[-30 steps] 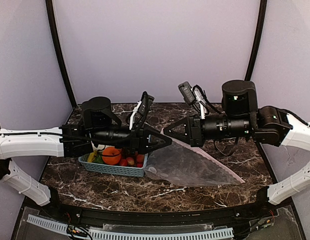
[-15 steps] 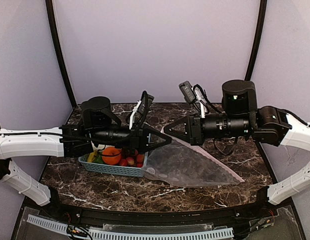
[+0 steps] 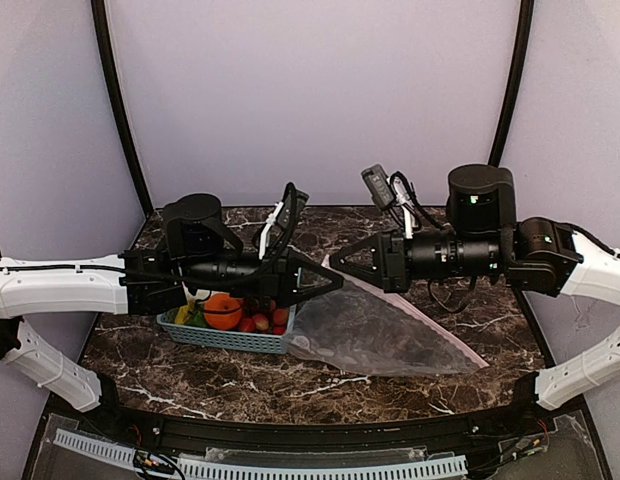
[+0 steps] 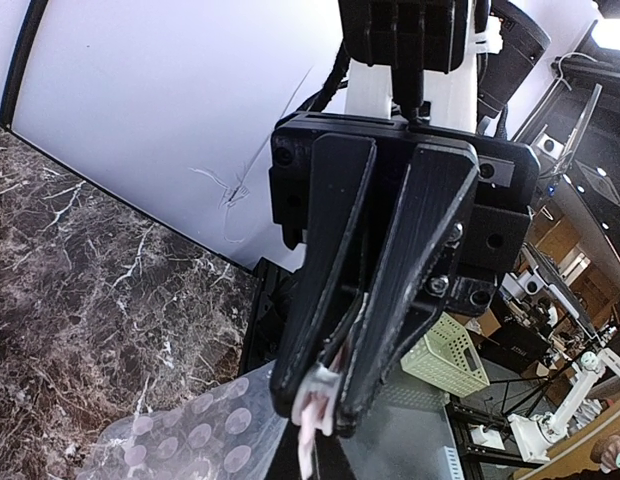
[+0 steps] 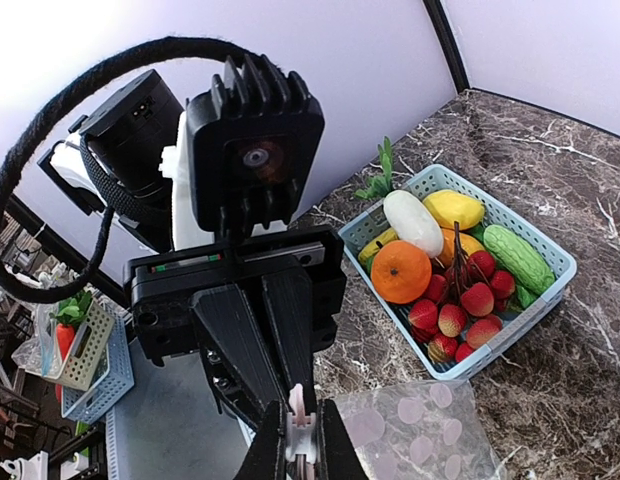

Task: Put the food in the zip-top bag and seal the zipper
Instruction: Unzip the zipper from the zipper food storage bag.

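- Your left gripper (image 3: 328, 284) and right gripper (image 3: 338, 262) each pinch the zip-top bag (image 3: 380, 330) at its mouth edge, likely to part it.
- The bag drapes toward 4 o'clock; the food (image 3: 223, 310) sits in the basket (image 3: 230, 342) at its 9 o'clock.

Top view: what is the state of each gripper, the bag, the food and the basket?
Bag, one edge lifted, the rest on the table, looks empty.
Left gripper, shut on the bag's lifted edge.
Right gripper, shut on the same edge.
Basket, upright on the table, full.
Food, all in the basket.
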### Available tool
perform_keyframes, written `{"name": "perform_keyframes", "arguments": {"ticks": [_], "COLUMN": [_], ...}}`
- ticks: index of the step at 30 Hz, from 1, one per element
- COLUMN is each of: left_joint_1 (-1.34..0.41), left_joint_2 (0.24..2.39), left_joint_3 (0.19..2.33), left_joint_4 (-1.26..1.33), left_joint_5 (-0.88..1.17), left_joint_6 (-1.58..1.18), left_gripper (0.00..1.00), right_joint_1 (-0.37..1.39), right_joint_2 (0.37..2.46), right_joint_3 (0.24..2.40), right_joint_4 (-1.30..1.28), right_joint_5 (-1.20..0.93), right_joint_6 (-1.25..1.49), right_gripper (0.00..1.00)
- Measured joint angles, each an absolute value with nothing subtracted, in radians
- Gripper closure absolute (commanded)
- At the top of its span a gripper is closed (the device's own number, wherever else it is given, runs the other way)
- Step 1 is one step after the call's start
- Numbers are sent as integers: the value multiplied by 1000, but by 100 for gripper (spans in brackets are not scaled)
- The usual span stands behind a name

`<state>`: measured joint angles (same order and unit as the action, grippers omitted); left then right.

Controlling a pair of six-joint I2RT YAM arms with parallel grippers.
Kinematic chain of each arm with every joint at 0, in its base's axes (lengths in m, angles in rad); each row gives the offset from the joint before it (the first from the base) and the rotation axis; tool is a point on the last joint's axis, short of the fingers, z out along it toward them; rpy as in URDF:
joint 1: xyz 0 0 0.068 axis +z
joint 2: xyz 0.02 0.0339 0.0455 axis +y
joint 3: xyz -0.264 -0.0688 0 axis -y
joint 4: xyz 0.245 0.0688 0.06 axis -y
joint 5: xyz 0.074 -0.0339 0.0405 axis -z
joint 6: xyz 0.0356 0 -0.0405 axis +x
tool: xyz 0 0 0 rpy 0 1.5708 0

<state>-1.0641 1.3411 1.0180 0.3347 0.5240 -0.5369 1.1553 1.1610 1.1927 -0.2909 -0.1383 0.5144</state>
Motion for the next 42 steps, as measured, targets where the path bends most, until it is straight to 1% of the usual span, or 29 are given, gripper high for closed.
{"name": "perform_keyframes", "arguments": {"ticks": [24,42], "left_joint_1": [-1030,-987], "left_joint_2": [1341,1302], "left_joint_3": [992,929], "left_joint_4": [367,397], "left_joint_5": [538,501], "left_joint_6": [-592,-641], "left_gripper": [99,99], "right_joint_1": [1143,1136], "right_joint_2": [1151,1148], "right_joint_3": [1170,1155], "right_joint_4": [-290,-302], "right_joint_5": [-137,-130], "right_joint_6": [533,536], "right_gripper": [100,100]}}
